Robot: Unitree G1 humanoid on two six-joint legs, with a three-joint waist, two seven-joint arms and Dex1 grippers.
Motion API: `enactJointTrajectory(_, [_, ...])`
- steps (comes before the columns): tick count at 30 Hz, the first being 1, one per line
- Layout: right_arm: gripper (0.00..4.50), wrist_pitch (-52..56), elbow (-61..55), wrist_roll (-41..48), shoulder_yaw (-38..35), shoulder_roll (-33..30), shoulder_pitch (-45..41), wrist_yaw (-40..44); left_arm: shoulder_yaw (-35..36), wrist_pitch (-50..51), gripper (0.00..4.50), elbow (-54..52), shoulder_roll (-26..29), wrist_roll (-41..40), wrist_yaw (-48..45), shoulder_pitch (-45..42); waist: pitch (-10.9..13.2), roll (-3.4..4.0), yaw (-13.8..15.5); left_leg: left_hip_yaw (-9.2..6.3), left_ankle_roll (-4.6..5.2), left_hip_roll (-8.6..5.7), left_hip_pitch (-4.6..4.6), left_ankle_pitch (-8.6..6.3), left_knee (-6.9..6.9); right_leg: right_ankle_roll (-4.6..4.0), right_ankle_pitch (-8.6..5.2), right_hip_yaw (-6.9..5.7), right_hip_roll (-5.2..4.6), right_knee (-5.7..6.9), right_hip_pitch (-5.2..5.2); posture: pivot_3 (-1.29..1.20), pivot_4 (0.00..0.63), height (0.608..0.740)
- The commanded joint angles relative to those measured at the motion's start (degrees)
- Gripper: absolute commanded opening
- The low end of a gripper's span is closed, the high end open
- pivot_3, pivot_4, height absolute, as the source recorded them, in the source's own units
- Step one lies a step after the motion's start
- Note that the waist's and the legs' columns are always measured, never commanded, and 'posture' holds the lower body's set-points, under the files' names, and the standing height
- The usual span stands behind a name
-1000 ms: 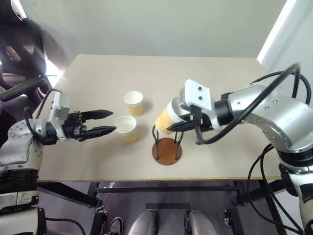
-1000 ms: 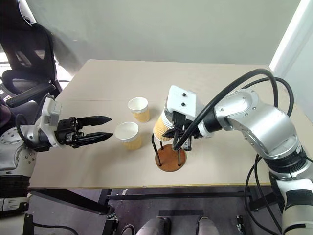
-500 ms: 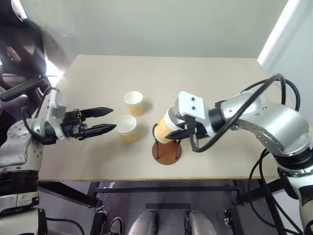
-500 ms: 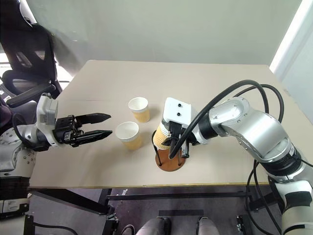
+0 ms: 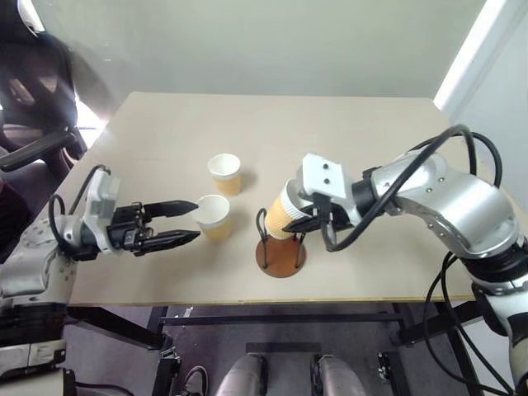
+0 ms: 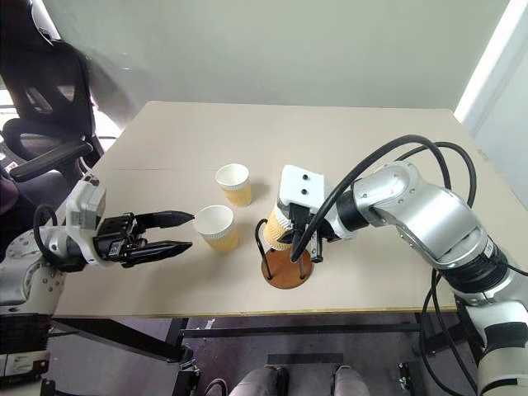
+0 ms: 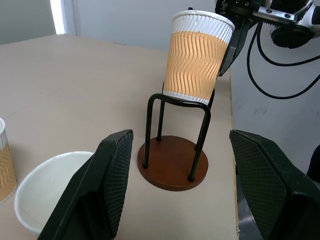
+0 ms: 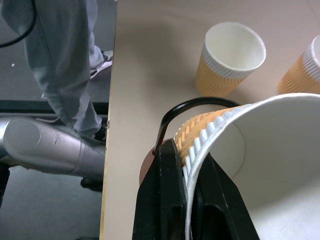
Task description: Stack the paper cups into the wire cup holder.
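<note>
Beige table [image 5: 346, 132] is carrying the holder [image 5: 281, 254] near its front edge. Right gripper [image 8: 186, 197] is pinching the rim of one cup [image 5: 286, 213], tilted over the holder's wire loops. Left gripper [image 5: 196, 221] is hanging spread apart just beside two upright cups [image 5: 214, 217] [image 5: 225, 173].

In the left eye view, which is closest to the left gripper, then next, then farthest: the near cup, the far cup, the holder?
1. Near cup, right at the left gripper tips.
2. Far cup, just behind the near cup.
3. Holder, off to the right, under the right gripper's cup.
</note>
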Motion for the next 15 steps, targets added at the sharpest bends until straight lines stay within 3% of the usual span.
enactJointTrajectory(1, [0.07,-1.23,-0.17,-0.97,0.20,0.43,-1.40,0.44,2.30,-0.33,3.31,-2.49,0.14,-1.37,0.61,0.60,0.00,0.00,0.00,0.00,0.00,0.00,0.00,0.00,0.00,0.00,0.00,0.00,0.00,0.00,0.00,0.00,0.150,0.740])
enactJointTrajectory(15, [0.07,-5.25,1.38,-4.75,2.27,1.44,-1.02,1.18,3.29,-0.60,3.31,-4.05,-0.16,-2.66,1.95,2.40,0.00,0.00,0.01,0.00,0.00,0.00,0.00,0.00,0.00,-0.01,0.00,0.00,0.00,-0.01,0.01,0.00,0.150,0.740])
